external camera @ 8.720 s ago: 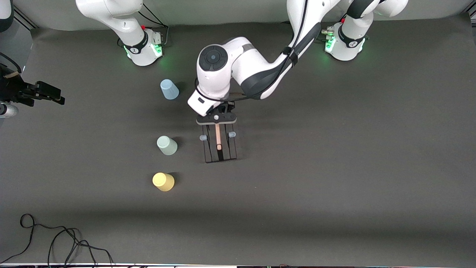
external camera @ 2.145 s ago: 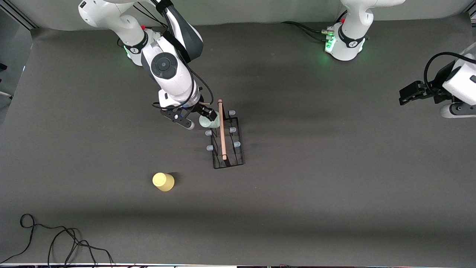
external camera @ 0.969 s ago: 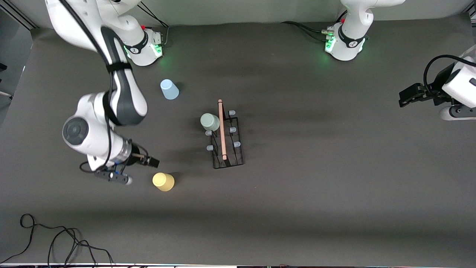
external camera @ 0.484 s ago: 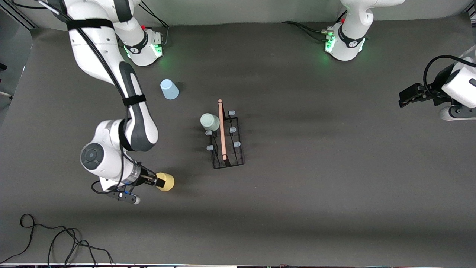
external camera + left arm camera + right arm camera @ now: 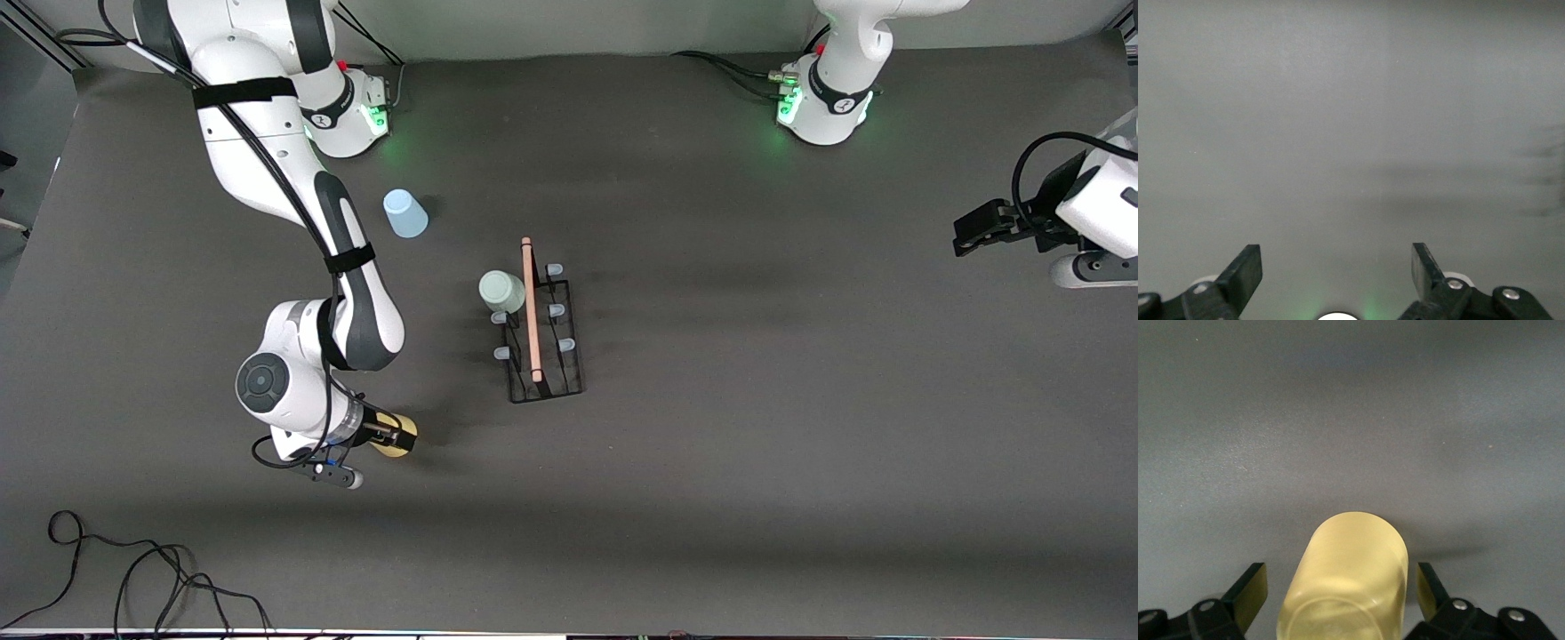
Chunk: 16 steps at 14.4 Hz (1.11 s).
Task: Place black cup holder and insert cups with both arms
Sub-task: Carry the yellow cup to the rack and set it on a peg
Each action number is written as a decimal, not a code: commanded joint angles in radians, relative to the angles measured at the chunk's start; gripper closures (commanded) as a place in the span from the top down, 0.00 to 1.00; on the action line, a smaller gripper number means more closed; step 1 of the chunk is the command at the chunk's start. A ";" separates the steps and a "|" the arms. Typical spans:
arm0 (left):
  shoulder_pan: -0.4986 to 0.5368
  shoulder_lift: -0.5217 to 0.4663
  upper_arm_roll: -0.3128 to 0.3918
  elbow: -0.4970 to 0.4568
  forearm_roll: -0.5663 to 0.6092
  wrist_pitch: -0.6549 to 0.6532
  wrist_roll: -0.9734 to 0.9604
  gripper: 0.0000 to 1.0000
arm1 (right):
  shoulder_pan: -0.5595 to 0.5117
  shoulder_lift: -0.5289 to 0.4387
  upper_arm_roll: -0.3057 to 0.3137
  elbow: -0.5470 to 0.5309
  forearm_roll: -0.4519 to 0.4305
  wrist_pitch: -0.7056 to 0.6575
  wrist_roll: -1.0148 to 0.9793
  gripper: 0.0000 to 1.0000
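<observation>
- Front view: the right end effector [image 5: 388, 435] is low at the yellow cup [image 5: 397, 435], which stands upside down on the counter [image 5: 800, 444] near the right arm's end. The black cup holder [image 5: 539, 342] stands mid-counter, its wooden handle [image 5: 531, 309] running lengthwise from the robots' side toward the camera. The mint cup [image 5: 501, 291] sits inverted on a prong at the holder's robot-side corner, on the side facing the right arm. The light blue cup [image 5: 404, 213] stands inverted, nearer the right arm's base. The left end effector [image 5: 976, 228] waits over the counter's edge at the left arm's end.
- Left wrist view: the left end effector [image 5: 1337, 273] shows its fingers spread apart with nothing between them, only blurred grey surface.
- Right wrist view: the right end effector [image 5: 1341, 593] has a finger [image 5: 1248, 592] on either side of the yellow cup [image 5: 1350, 577], a gap visible on each side, so it is apart, not clamped.
</observation>
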 commanded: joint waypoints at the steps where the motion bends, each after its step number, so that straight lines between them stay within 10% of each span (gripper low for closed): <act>1: -0.003 -0.003 0.002 -0.002 -0.006 0.004 -0.015 1.00 | 0.001 0.001 -0.003 0.003 0.027 -0.007 -0.059 0.00; 8: -0.003 -0.003 0.002 -0.002 -0.006 0.006 -0.015 1.00 | 0.021 -0.211 -0.017 0.004 0.000 -0.277 -0.035 0.00; 16: -0.001 -0.003 0.002 -0.002 -0.006 0.006 -0.013 1.00 | 0.260 -0.315 -0.015 0.020 -0.106 -0.347 0.497 0.00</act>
